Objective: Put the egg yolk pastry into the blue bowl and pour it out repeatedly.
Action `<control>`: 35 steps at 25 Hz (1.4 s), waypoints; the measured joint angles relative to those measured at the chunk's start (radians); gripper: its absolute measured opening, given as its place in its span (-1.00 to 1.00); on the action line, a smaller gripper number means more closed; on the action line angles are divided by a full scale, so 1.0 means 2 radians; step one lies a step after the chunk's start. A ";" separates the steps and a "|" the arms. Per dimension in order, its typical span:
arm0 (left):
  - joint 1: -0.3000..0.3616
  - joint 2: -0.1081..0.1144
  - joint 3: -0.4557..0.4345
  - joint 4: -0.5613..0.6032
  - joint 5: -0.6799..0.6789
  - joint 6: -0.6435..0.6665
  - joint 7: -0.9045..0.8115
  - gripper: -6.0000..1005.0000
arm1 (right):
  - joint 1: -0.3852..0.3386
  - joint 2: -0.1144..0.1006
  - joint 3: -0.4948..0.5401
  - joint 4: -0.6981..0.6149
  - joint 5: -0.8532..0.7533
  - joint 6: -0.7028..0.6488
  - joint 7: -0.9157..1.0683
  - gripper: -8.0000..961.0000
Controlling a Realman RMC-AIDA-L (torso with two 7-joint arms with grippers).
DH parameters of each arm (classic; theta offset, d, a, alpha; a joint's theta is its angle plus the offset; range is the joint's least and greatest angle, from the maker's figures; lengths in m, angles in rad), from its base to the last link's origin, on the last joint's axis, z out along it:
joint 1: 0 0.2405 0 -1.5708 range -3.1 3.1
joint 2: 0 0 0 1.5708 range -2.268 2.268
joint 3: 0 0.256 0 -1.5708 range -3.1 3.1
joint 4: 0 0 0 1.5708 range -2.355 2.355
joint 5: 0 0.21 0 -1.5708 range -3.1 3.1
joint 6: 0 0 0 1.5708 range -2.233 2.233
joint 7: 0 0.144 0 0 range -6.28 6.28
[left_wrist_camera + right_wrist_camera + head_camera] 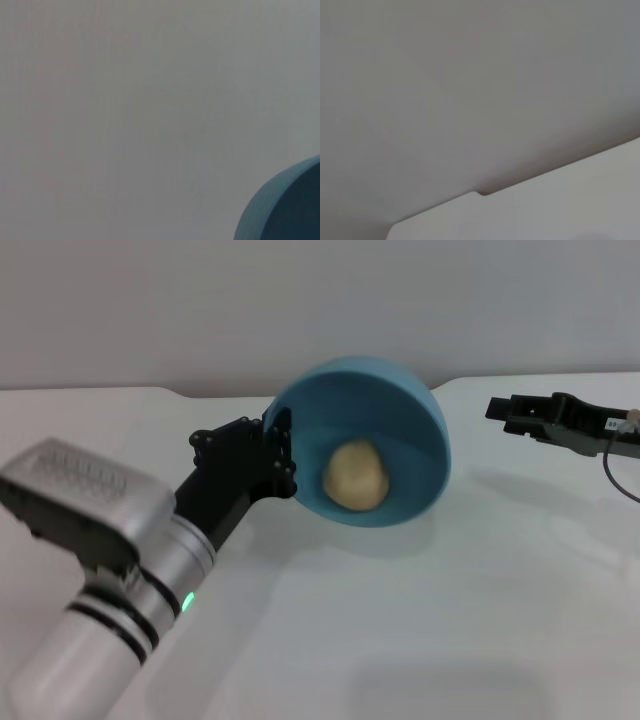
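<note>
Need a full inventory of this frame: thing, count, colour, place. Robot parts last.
blue bowl: 1, sky blue, held tilted above the table, centre of the head view, mouth towards the camera.
egg yolk pastry: 1, pale tan, inside the bowl against its lower wall.
table: 1, white, under everything.
left gripper: 1, black, clamped on the bowl's rim on the robot's left side.
right gripper: 1, black, at the far right above the table, away from the bowl, holding nothing.
</note>
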State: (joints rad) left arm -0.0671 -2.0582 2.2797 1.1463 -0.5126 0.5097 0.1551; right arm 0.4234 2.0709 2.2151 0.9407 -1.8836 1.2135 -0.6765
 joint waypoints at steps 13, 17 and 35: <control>-0.069 -0.009 0.068 -0.158 -0.016 0.210 -0.005 -0.99 | 0.001 0.000 -0.003 -0.006 0.001 0.000 -0.001 -0.15; -0.088 -0.009 0.079 -0.178 -0.039 0.240 -0.008 -0.99 | 0.003 0.001 -0.002 -0.012 0.001 0.000 -0.006 -0.16; -0.119 -0.010 0.101 -0.200 -0.111 0.282 -0.010 -0.99 | 0.006 0.002 -0.001 -0.016 0.015 -0.003 -0.012 -0.16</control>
State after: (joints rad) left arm -0.3048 -2.0786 2.4813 0.7470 -0.7348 1.0741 0.1353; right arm 0.4361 2.0740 2.2136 0.9080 -1.8543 1.2077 -0.7011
